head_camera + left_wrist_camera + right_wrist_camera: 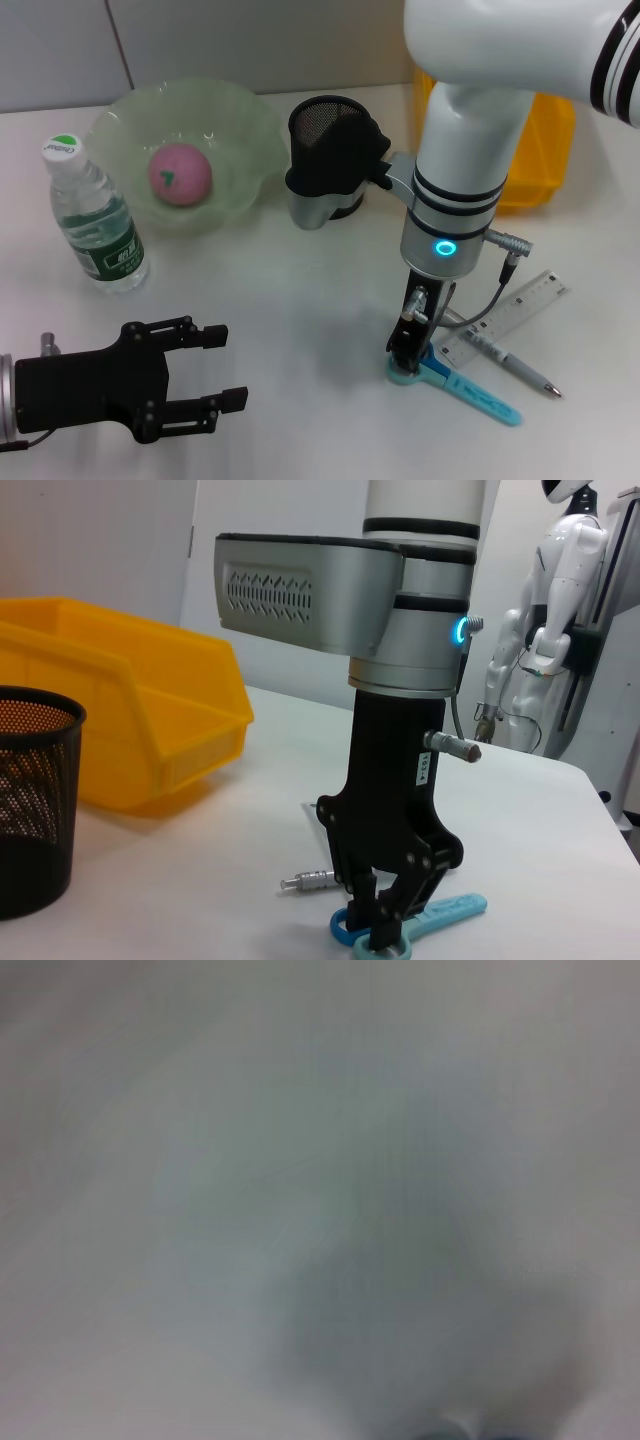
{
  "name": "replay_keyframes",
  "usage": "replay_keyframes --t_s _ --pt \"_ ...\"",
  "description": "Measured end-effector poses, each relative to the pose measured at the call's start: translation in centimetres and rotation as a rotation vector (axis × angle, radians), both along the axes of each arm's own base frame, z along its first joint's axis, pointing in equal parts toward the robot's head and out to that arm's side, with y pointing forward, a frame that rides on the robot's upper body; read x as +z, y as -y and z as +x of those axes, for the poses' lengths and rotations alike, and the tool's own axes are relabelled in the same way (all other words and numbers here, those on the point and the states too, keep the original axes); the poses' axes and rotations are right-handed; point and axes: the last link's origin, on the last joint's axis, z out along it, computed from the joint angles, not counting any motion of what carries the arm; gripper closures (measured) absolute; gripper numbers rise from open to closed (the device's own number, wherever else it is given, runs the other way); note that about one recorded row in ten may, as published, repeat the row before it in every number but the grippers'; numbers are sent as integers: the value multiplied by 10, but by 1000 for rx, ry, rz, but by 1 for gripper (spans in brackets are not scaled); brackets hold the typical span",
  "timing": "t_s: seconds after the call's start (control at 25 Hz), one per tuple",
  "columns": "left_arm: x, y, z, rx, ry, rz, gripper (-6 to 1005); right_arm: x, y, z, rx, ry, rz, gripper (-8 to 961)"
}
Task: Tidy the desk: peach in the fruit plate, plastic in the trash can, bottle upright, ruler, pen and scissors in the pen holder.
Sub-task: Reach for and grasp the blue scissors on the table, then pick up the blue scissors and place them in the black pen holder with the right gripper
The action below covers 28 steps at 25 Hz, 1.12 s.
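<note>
1. Hovering nearest the camera, the left gripper hangs idle over the bare front of the desk, its jaws spread wide and holding nothing.
2. Pressing straight down at the desk's right front, the right gripper has its fingertips at the handle loops of the light blue scissors; the jaws look nearly closed around a loop, though a firm grip cannot be confirmed.
3. Lying just beside the scissors, the silver pen and the clear ruler rest flat on the desk, so all three stationery items are still to be stowed.
4. Standing upright at the left, the water bottle appears done.
5. Sitting farther back, the peach is already in the green fruit plate.
6. Waiting beyond, the black mesh pen holder shows nothing inside, and the yellow trash can stands behind the right arm; no loose plastic is visible.
</note>
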Motion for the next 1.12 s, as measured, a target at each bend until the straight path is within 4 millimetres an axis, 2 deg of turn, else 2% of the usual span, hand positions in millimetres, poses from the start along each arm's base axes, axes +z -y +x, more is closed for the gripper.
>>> replay_keyframes --t_s 1.12 --pt "0 1 -1 2 2 -2 246 -3 0 -4 8 -19 -3 851"
